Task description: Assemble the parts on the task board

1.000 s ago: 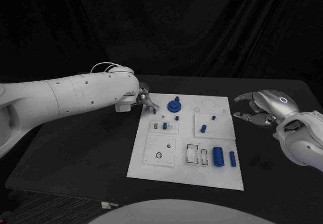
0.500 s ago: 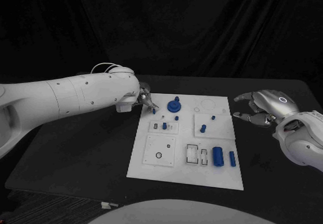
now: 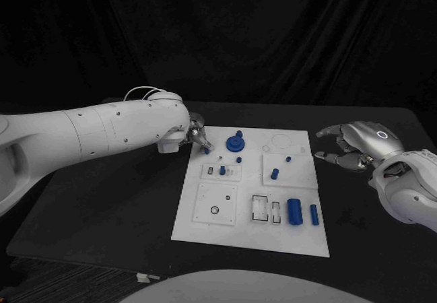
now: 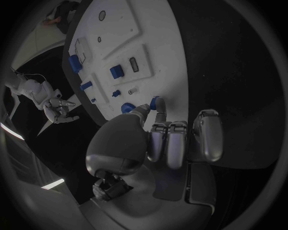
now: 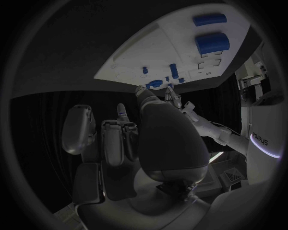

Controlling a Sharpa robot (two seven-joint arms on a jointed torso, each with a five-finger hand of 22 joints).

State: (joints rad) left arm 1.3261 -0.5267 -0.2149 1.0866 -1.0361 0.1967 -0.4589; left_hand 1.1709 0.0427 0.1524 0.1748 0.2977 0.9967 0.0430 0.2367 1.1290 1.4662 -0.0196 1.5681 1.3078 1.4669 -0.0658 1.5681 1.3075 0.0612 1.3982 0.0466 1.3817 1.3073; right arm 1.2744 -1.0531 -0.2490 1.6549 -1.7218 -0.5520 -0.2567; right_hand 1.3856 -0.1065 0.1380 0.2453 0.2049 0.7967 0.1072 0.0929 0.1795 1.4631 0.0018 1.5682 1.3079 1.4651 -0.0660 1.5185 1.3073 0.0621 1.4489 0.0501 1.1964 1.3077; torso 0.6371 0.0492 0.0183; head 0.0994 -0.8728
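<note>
Nothing has shifted: left hand (image 3: pixel 194 135) pinches a blue part (image 4: pixel 157 102) at the task board (image 3: pixel 236 230) edge; right hand (image 3: pixel 355 147), fingers apart, hovers beside it.

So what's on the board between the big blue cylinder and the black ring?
In the head view, two white rectangular slots lie between the big cylinder and the black ring.

Both arms (image 3: pixel 93 129) are thick white shells, smooth and rounded, dotted with small dark screw holes, and a thin pale cable (image 3: pixel 143 91) loops over the left wrist. The left hand (image 3: pixel 193 135) and right hand (image 3: pixel 355 147) are silver metal with segmented fingers (image 4: pixel 204 134) (darker at the seams between segments). A small glowing ring mark (image 3: pixel 382 135) sits on the back of the right hand.
</note>
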